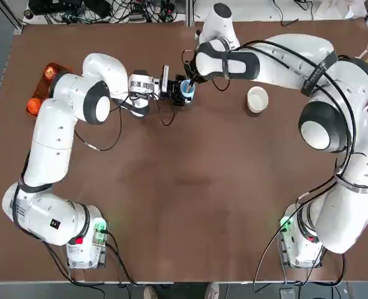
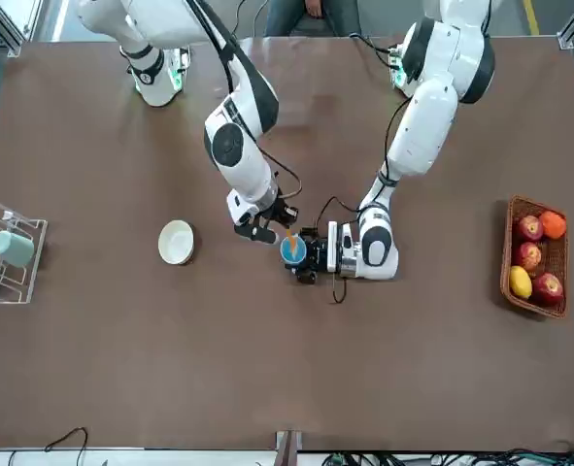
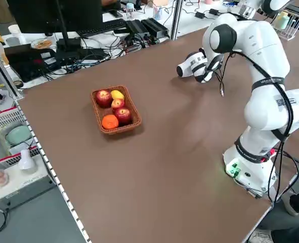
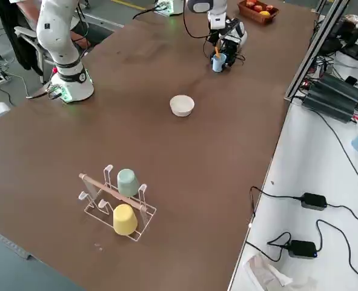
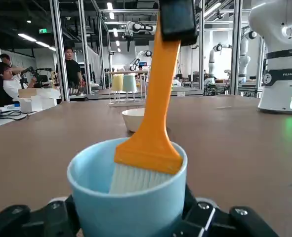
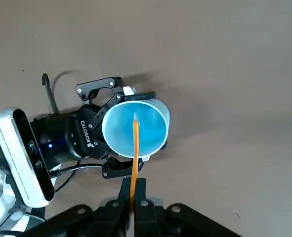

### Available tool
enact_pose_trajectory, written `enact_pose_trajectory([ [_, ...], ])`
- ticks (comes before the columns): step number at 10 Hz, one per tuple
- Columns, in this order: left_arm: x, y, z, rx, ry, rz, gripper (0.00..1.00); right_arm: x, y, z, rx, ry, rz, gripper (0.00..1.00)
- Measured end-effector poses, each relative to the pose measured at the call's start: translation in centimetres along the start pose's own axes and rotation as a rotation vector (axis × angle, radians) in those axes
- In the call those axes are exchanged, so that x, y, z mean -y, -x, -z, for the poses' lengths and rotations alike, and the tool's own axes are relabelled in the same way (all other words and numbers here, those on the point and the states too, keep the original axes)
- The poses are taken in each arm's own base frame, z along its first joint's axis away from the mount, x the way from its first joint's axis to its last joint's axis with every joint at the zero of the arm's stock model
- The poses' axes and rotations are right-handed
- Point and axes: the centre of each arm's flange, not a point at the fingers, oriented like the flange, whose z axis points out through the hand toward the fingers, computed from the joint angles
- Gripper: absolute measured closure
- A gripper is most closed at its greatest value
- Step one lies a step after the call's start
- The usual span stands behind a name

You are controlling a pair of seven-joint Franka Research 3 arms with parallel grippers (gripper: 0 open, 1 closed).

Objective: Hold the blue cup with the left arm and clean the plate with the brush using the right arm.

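Clamped the blue cup (image 5: 131, 212) in the left gripper (image 6: 145, 129), presumably for steadiness; above it, pinched the brush (image 5: 158, 98) in the right gripper (image 6: 133, 183), bristles inside, perhaps for wetting; saw the plate (image 2: 176, 243) to its right.

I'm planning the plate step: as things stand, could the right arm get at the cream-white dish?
Probably yes: the dish sits uncovered on the table with nothing around it. The right gripper would first need to lift the brush out of the blue cup.
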Motion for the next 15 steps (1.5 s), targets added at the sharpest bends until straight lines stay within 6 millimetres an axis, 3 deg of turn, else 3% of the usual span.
enact_pose_trajectory([
  [4,0.0,0.0,0.0,0.001,0.0,-0.005,0.3,0.4,0.7,-0.8,-0.003,0.007,0.011,0.95],
  [7,0.0,0.0,0.0,0.001,0.0,-0.005,0.3,2.1,1.3,-1.6,-0.01,0.002,-0.007,0.95],
  [10,0.0,0.0,0.1,0.002,-0.001,-0.005,0.3,2.7,0.5,-2.6,-0.037,0.019,-0.04,0.95],
  [15,0.0,-0.1,0.1,0.004,-0.002,-0.006,0.3,1.0,-2.9,-1.6,-0.069,0.039,-0.069,0.95],
])
